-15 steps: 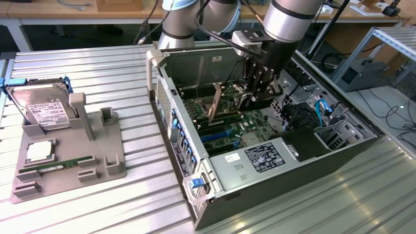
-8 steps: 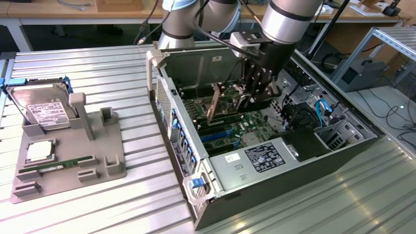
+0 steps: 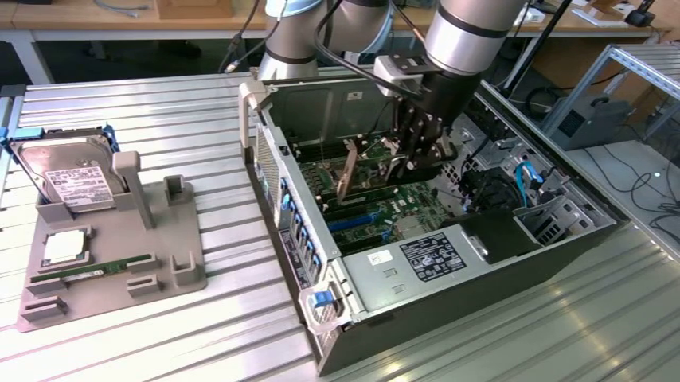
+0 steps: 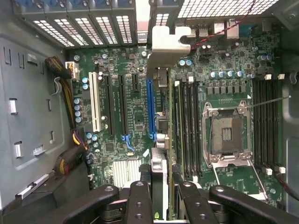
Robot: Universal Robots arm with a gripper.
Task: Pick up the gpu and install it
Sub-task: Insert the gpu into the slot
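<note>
Tool (image 3: pixel 402 159) hangs inside the open computer case (image 3: pixel 425 338), clamped on the gpu (image 3: pixel 349 173) and holding it edge-on above the motherboard (image 3: pixel 393 211). From the wrist view, the fingers (image 4: pixel 140 200) pinch one end of the card. Its silver bracket (image 4: pixel 167 46) sits by the case's slotted wall, and the board runs just beside the blue slot (image 4: pixel 150 107). Whether it touches the slot, I cannot tell. On the exterior view's left, a grey fixture (image 3: pixel 107 298) on the surface (image 3: pixel 138 103) carries a hard drive (image 3: pixel 69 179) and a RAM stick (image 3: pixel 91 269).
</note>
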